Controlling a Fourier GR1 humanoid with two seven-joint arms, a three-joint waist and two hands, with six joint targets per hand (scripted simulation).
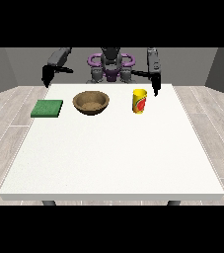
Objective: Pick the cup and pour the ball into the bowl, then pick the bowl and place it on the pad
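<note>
Cup (139, 101) upright on table (113, 158), right of bowl (91, 103); pad (47, 108) far left. My hands' (156, 87) (46, 78) finger state: cannot tell.

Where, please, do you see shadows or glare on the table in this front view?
Front view: lighting is even and soft, with no glare on the white table; only faint shading shows under the bowl, the yellow cup and the green pad; no shadow from either robot hand is discernible.

Yellow cup (139, 101) (red mark) — brown bowl (91, 103) — green pad (47, 108).
</note>
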